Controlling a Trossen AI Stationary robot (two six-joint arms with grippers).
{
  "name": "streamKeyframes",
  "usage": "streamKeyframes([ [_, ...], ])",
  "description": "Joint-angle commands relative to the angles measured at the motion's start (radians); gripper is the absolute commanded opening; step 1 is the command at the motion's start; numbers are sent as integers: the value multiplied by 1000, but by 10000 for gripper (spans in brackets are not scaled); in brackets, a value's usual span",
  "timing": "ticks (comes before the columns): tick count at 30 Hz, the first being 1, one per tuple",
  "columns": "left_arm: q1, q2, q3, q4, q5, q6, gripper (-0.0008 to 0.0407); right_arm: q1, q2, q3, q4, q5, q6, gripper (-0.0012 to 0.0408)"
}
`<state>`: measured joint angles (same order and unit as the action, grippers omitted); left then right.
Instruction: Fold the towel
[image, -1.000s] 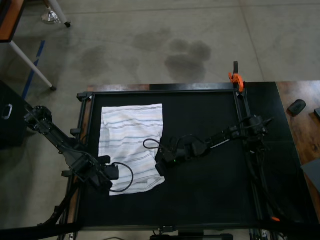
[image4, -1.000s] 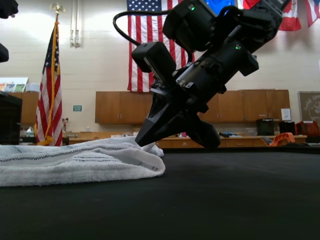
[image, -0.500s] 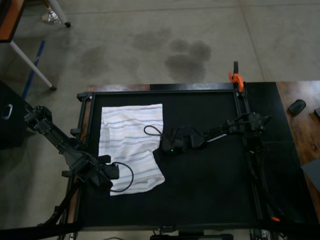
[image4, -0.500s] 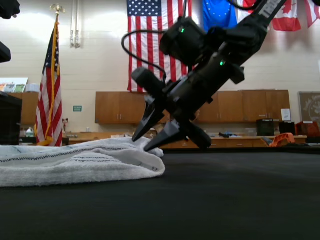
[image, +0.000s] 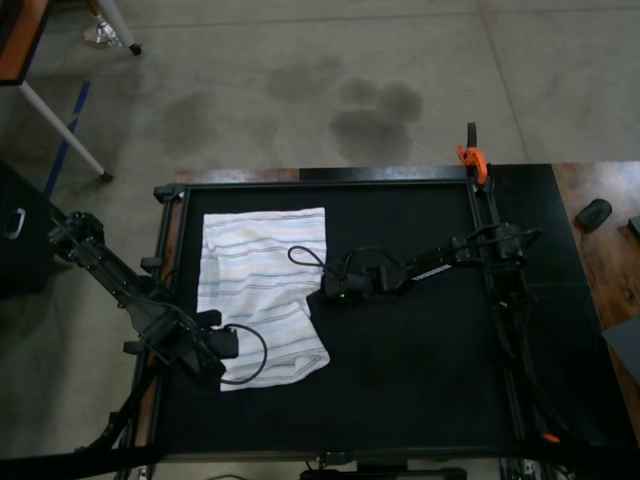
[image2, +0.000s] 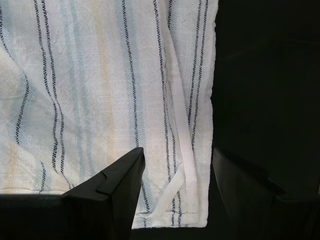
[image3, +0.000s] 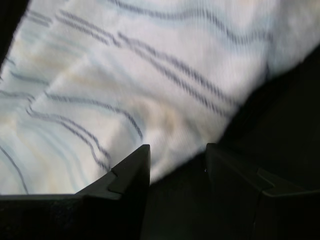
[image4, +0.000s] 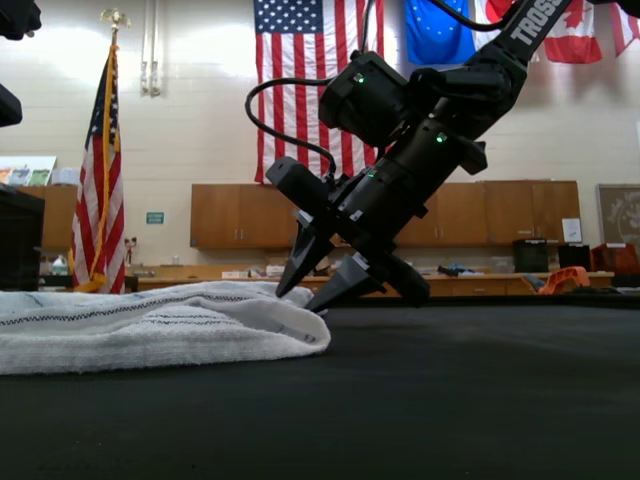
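The soft white woven towel with thin grey-blue stripes (image: 264, 292) lies on the top view's left part of the black table mat (image: 420, 370), partly folded: a second layer lies over its near part, and its right edge is stepped where the layers end. In the exterior view the same towel (image4: 150, 325) is a low rumpled heap on the exterior view's left, its rounded fold facing the open mat.

The right gripper (image: 318, 302), on the black arm reaching in from the top view's right, hangs just above the towel's right edge about halfway along it. Its two dark fingers are spread apart and hold nothing; in the exterior view the right gripper (image4: 303, 295) points down at the fold, tips close to the cloth, and contact cannot be told. The right wrist view shows the striped cloth (image3: 125, 80) filling the gap ahead of the parted fingers.

The left gripper (image: 208, 366) sits at the towel's near left corner. Its fingers (image2: 120, 187) are parted too, empty, with the hemmed towel edge (image2: 175, 130) between them
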<state>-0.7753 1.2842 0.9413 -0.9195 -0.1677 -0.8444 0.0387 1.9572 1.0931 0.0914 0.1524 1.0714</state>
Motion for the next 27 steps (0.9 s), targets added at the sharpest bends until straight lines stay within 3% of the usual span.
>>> streamKeyframes([
  [1, 0, 0, 0, 0, 1, -2, 191, -2, 1, 0, -11, 3, 1, 148],
  [14, 0, 0, 0, 0, 2, -8, 191, -9, 1, 0, -15, 43, 5, 143],
  [17, 0, 0, 0, 0, 2, -8, 191, -11, 1, 0, -15, 45, -17, 93],
  [20, 0, 0, 0, 0, 2, -8, 191, -11, 1, 0, 1, 48, -72, -8],
  [27, 0, 0, 0, 0, 2, -8, 191, -16, 0, 0, 2, 50, -95, 4],
])
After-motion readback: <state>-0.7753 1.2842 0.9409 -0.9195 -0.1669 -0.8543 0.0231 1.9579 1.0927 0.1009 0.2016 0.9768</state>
